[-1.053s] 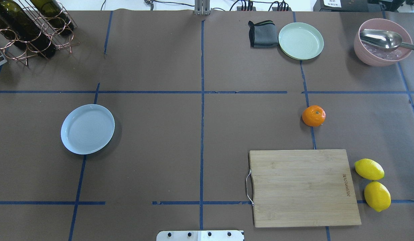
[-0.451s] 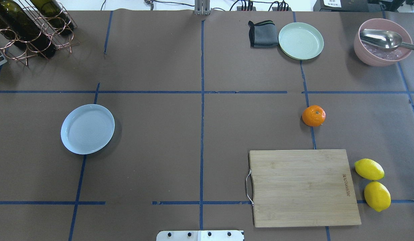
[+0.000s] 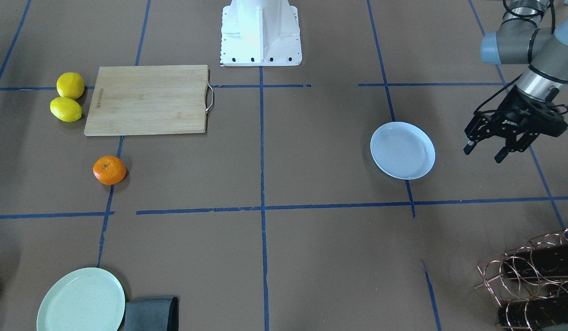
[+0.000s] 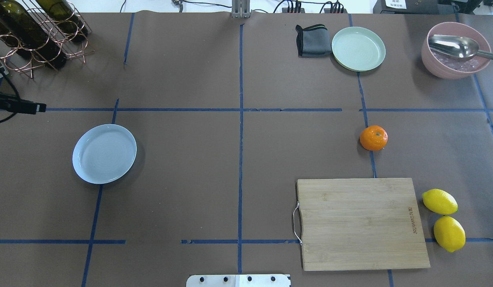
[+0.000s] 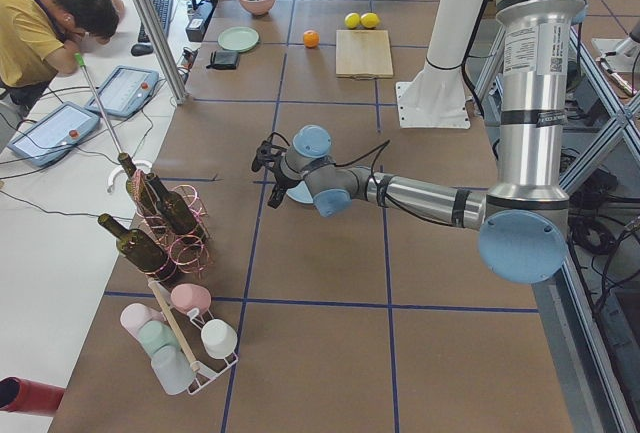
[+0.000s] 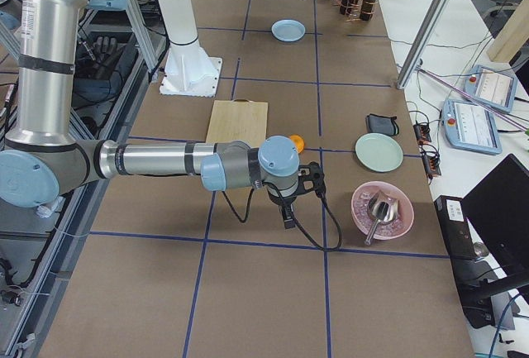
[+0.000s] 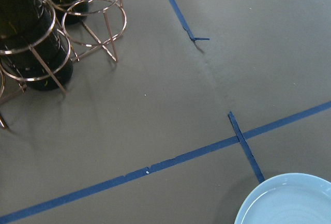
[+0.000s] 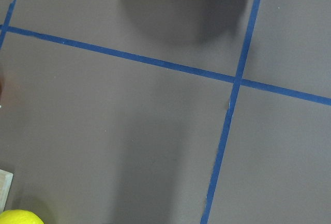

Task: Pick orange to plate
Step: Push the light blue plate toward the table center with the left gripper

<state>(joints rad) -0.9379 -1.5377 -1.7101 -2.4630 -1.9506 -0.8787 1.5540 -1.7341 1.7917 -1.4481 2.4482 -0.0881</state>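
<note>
The orange (image 4: 373,138) sat on the bench (image 4: 238,159), right of centre in the overhead view and near the top edge of the cutting board (image 4: 362,223). The plate (image 4: 104,153) lay empty at centre left, well apart from it. The left tool (image 3: 484,154) hovered beside the plate, jaws apart. The right tool was open; I could not tell whether it was moving. A finger clipping the round fruit could send it rolling. Counted: one orange, two lemons (image 4: 440,201), one plate, one pale green plate (image 4: 358,48).

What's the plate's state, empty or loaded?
Empty: the plate has a bare centre, and the orange lies well apart from it.
</note>
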